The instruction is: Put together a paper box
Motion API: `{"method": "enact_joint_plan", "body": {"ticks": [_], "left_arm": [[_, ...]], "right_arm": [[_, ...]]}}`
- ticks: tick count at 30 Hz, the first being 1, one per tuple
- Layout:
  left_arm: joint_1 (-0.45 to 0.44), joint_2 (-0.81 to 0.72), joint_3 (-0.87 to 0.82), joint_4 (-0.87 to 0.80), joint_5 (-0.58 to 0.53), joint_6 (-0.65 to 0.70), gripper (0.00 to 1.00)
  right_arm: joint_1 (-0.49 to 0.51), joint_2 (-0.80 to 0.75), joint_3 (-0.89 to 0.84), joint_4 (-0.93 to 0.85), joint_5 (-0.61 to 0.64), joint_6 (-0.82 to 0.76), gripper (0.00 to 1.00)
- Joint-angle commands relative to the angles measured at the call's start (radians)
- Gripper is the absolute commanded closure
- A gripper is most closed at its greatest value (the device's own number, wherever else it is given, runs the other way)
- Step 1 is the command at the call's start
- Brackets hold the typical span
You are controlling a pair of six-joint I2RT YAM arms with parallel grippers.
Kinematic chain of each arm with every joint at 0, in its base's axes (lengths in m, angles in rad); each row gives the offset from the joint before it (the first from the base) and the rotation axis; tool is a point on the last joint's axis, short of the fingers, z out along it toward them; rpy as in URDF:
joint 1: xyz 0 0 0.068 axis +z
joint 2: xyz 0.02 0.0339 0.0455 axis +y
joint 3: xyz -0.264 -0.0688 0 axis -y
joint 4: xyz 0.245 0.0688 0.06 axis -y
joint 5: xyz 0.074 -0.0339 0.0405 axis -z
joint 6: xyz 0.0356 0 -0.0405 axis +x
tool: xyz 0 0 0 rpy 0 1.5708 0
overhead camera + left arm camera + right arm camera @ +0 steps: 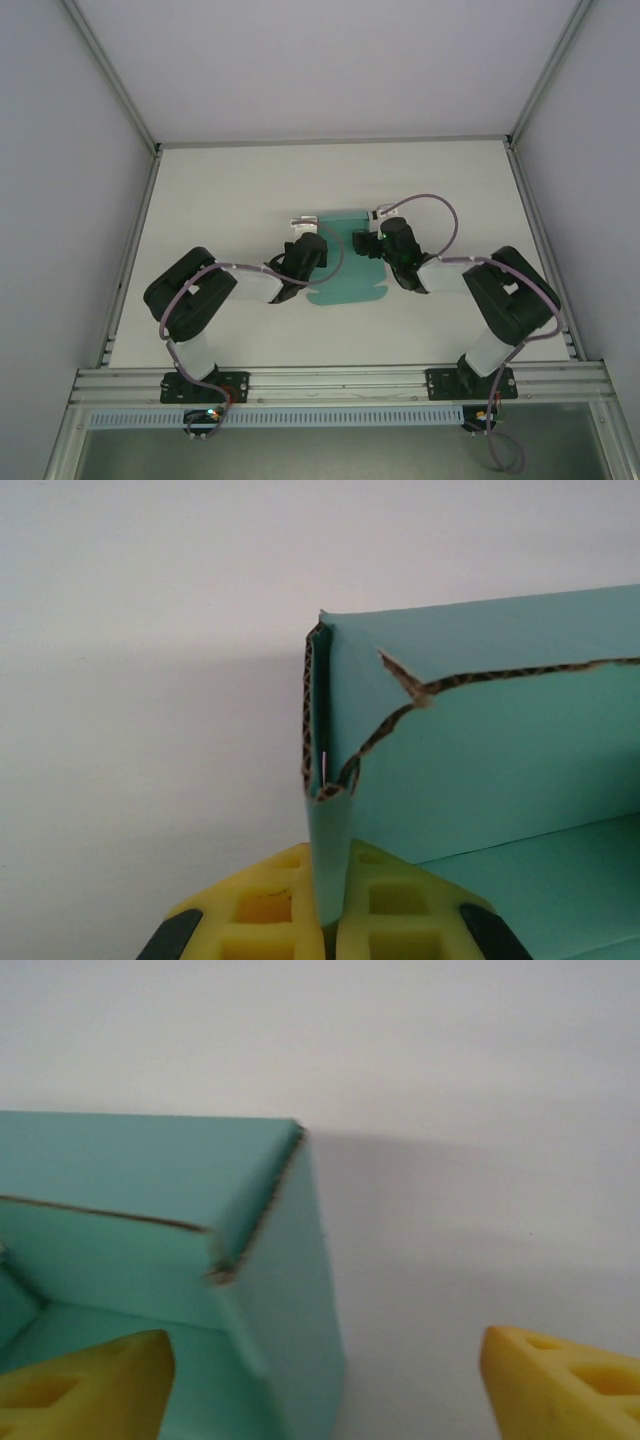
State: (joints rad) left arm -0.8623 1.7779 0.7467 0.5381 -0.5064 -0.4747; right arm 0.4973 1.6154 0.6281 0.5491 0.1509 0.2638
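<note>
The left gripper (328, 885) was closed tight, its yellow fingers (265, 915) pinching the end of an upright wall of the paper box (480, 770) between them. The right gripper (322, 1350) stood wide apart and held nothing. The box's other corner rose between its fingers (85, 1385), nearer the left one.

The step looked like locking the side walls. Done well, the left pinch would stay steady and low. The right fingers would centre on the wall before closing, so that the thin card was not creased.

The box sat on the white table (250, 180) between the two grippers. It was plain teal-green card with brown fluted cut edges, and the inner flaps were folded in unevenly. One scalloped flap (345, 290) lay flat on the arms' side of the fingers.
</note>
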Motion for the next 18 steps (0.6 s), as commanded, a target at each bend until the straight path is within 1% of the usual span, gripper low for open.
{"method": "enact_joint_plan", "body": {"ticks": [1, 2, 3, 5, 8, 10, 13, 16, 18], "left_arm": [[0.012, -0.012, 0.004, -0.064, -0.011, 0.007, 1.0], [0.014, -0.012, 0.002, -0.061, -0.007, 0.006, 1.0], [0.017, -0.014, 0.0, -0.058, -0.002, 0.007, 1.0], [0.028, -0.018, -0.01, -0.047, 0.022, 0.002, 1.0], [0.051, -0.028, -0.041, 0.007, 0.078, 0.018, 1.0], [0.056, -0.034, -0.071, 0.069, 0.123, 0.071, 1.0], [0.058, -0.045, -0.11, 0.149, 0.184, 0.157, 1.0], [0.062, -0.071, -0.124, 0.157, 0.208, 0.185, 1.0], [0.08, -0.109, -0.143, 0.164, 0.267, 0.189, 1.0]], "right_arm": [[-0.002, -0.086, -0.013, -0.036, -0.094, -0.029, 0.14], [-0.001, -0.112, -0.02, -0.055, -0.096, -0.028, 0.13], [-0.001, -0.135, -0.03, -0.063, -0.102, -0.031, 0.06], [-0.001, -0.19, -0.059, -0.069, -0.093, -0.021, 0.0], [-0.005, -0.288, -0.092, -0.109, -0.031, 0.006, 0.0], [-0.018, -0.345, -0.094, -0.168, 0.011, 0.03, 0.0], [-0.04, -0.422, -0.087, -0.257, 0.019, 0.032, 0.0], [-0.052, -0.505, -0.09, -0.327, 0.025, 0.046, 0.01], [-0.058, -0.572, -0.101, -0.36, 0.019, 0.062, 0.0]]}}
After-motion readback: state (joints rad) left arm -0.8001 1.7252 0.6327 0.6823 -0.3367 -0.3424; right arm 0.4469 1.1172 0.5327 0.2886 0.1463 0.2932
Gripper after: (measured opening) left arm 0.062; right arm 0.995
